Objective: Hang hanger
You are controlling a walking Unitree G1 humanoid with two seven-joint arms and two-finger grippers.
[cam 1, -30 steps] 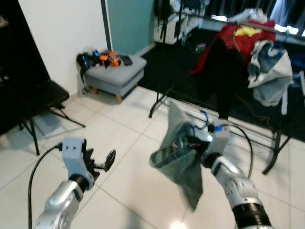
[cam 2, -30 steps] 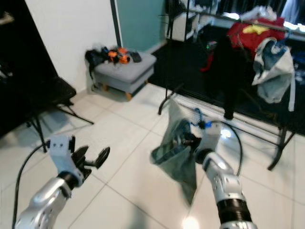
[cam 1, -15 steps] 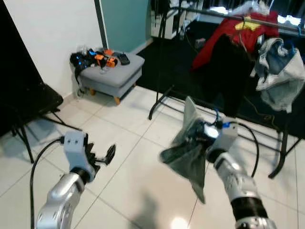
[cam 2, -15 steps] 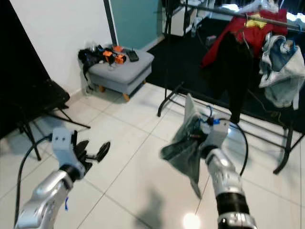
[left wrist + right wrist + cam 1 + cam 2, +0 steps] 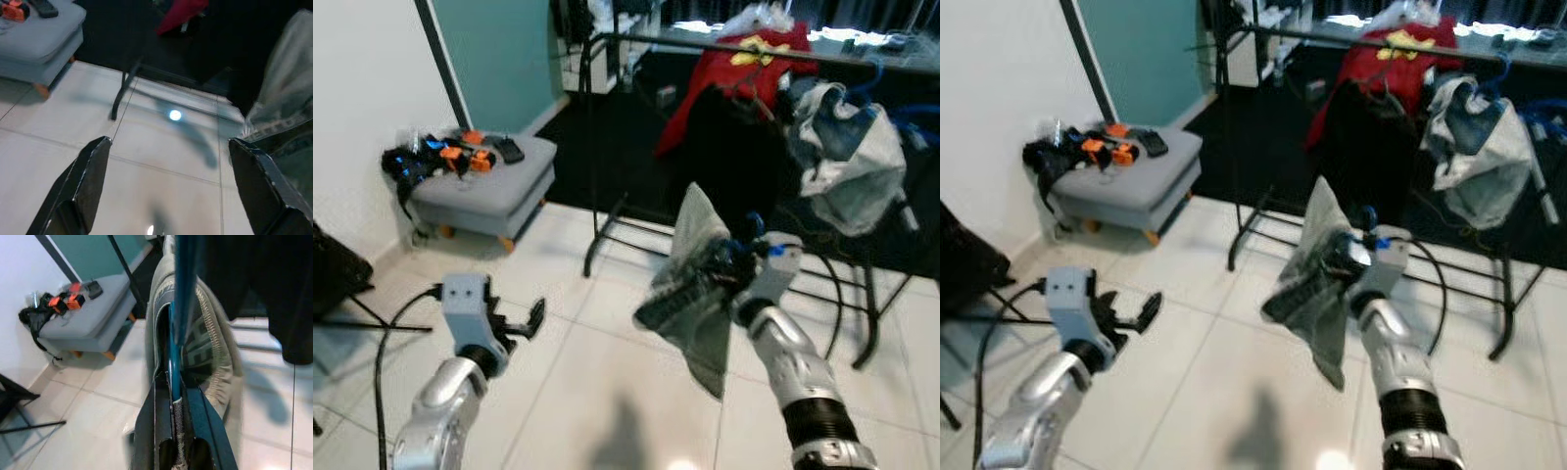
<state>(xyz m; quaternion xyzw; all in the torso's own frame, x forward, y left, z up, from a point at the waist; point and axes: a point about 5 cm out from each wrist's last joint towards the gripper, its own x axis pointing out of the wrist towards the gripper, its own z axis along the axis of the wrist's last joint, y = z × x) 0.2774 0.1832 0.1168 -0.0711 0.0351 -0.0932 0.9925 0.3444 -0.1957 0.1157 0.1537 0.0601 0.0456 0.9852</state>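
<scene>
One blue hanger (image 5: 172, 333) w/ grey-green garment (image 5: 697, 294), pinched in right hand (image 5: 722, 277), left hand (image 5: 524, 323) spread

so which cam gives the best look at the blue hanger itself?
Right wrist view: the blue hanger runs up from between the right gripper fingers, inside the grey garment. Both eye views show mostly the garment, with a bit of blue above the gripper. Left wrist view catches just the garment's edge.
</scene>
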